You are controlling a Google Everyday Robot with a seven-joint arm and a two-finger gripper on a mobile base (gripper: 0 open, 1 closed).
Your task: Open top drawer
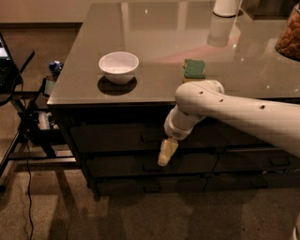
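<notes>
The top drawer [110, 137] is the wide dark front just under the glossy counter edge, and it is closed flush. Its small loop handle [151, 138] sits at the centre. Two shallower fronts lie below it. My gripper [165, 153], cream-coloured on a white arm [234, 110], points down in front of the drawer stack. It sits just right of and slightly below the handle. I cannot tell whether it touches the handle.
On the counter [79, 84] stand a white bowl [118, 65], a green sponge [194, 68], a white cylinder [226, 5] and a container of brown food [289, 33]. Narrower drawers [262, 161] lie to the right. A black stand with cables [28, 123] is at the left.
</notes>
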